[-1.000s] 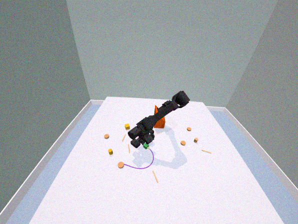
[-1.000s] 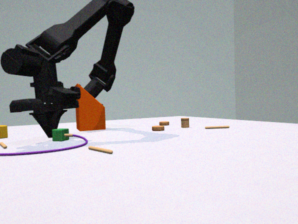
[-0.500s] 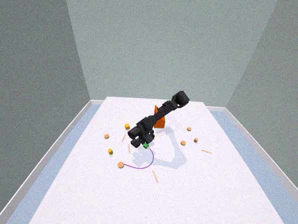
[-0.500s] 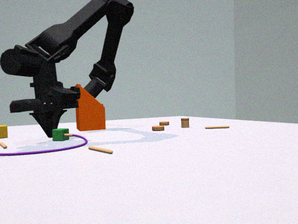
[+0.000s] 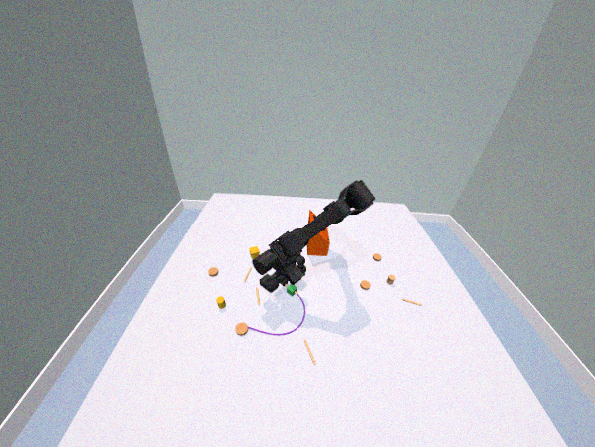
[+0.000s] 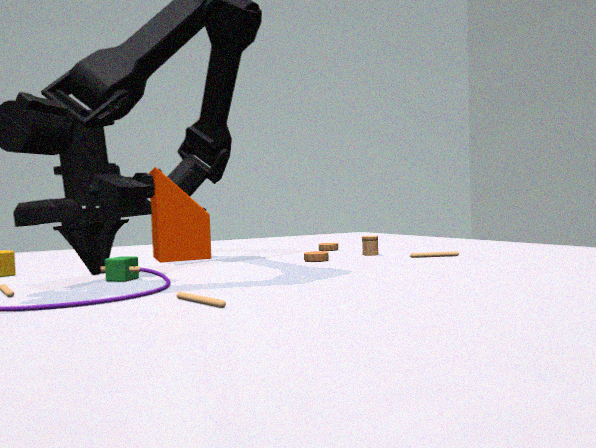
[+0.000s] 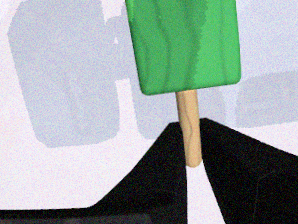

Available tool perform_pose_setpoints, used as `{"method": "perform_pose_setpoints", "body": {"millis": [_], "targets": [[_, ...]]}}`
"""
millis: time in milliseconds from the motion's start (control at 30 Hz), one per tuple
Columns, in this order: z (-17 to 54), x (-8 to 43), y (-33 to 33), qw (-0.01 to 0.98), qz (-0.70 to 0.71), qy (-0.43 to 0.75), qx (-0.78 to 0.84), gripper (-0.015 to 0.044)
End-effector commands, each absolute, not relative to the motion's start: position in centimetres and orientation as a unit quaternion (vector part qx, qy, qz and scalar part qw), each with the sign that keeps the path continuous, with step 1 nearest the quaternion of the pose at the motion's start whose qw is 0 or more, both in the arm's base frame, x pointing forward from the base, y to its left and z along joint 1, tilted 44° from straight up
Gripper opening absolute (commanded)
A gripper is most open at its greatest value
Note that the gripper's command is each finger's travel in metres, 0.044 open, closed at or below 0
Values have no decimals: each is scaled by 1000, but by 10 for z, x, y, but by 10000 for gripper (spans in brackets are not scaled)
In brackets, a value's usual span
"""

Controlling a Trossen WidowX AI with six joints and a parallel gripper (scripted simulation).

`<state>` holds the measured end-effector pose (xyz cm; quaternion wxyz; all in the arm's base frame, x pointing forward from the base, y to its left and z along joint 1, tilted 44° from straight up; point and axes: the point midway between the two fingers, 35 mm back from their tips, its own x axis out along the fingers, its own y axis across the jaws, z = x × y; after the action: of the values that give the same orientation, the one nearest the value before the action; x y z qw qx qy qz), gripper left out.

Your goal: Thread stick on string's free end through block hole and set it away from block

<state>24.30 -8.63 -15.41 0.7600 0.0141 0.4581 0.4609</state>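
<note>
The green block (image 5: pixel 292 290) (image 6: pixel 121 269) (image 7: pixel 187 45) stands on the table. The wooden stick (image 6: pixel 134 269) (image 7: pixel 187 107) runs through its hole and sticks out at both sides. My gripper (image 6: pixel 96 272) (image 7: pixel 188 130) is shut on the stick's free end, close beside the block and low over the table. The purple string (image 5: pixel 304 311) (image 6: pixel 65 304) starts at the stick's other end, on the block's opposite side. It curves over the table to the round button (image 5: pixel 241 329). The block's far side is cut off in the wrist view.
A tall orange wedge (image 5: pixel 318 247) (image 6: pixel 180 230) stands behind the gripper. Loose sticks lie at the front (image 5: pixel 310 352) (image 6: pixel 201 299), left and right. A yellow cube (image 5: pixel 254 251) and yellow cylinder (image 5: pixel 221 302) are left. Brown discs and a small brown cylinder (image 5: pixel 391 279) (image 6: pixel 370 246) are right.
</note>
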Motion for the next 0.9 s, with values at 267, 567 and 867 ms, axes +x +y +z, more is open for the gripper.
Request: {"method": "perform_pose_setpoints", "body": {"millis": [267,567,867], "targets": [[-161,232,-97,758,463,460,17,0],[-167,223,-101,754,467,462,25,0],[-173,214,-105,750,470,465,32,0]]}}
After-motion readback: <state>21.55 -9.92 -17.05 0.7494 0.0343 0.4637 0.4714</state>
